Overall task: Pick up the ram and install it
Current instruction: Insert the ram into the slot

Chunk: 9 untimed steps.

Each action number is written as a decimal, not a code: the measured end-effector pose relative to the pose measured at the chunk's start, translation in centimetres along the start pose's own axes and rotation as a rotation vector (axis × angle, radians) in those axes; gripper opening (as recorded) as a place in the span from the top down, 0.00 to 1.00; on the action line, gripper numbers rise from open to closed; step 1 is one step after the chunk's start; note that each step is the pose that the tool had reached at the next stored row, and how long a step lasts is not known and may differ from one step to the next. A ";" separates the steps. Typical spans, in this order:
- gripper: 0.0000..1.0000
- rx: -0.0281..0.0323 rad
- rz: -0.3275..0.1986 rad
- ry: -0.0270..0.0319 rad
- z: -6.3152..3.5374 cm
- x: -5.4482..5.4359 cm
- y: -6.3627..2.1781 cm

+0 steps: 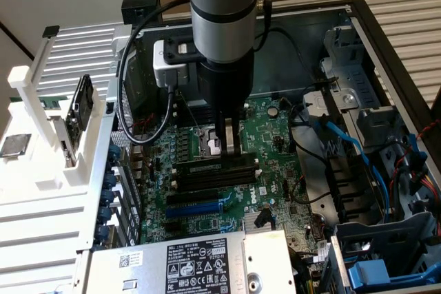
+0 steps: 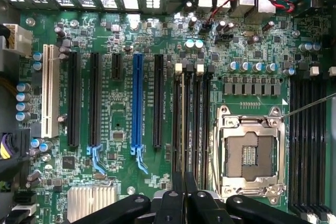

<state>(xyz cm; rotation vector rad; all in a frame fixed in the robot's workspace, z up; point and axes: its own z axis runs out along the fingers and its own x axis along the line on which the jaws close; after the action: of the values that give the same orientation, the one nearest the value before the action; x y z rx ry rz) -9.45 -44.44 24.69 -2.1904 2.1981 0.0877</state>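
The ram (image 1: 207,165) stands on edge along the first of the black memory slots (image 1: 213,178), just beside the CPU socket (image 1: 209,144). My gripper (image 1: 231,148) comes straight down onto its upper edge, fingers shut on it near the middle. In the wrist view the ram (image 2: 182,129) is a thin line seen edge-on, running away from my gripper (image 2: 182,184) over a slot between the white latches (image 2: 178,67). Whether it is fully seated I cannot tell. Neighbouring slots (image 2: 202,129) are bare.
The open computer case holds the motherboard with a blue expansion slot (image 1: 200,206), a silver power supply (image 1: 200,263), blue cables (image 1: 344,135) and a drive cage (image 1: 386,266). A white rack (image 1: 76,142) stands outside the case at the exterior view's left. A silver heatsink (image 2: 89,203) sits near the fingers.
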 end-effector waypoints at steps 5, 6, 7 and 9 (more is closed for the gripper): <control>0.88 0.0005 0.000 0.0002 0.08 0.0 0.08; 0.88 0.0005 0.001 0.0005 0.12 0.0 0.08; 0.88 0.0004 0.002 0.0008 0.13 0.0 0.09; 0.88 0.0004 0.002 0.0009 0.14 0.0 0.09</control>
<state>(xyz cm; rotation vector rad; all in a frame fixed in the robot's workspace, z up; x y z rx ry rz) -9.54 -44.44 24.55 -2.1883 2.2009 0.0864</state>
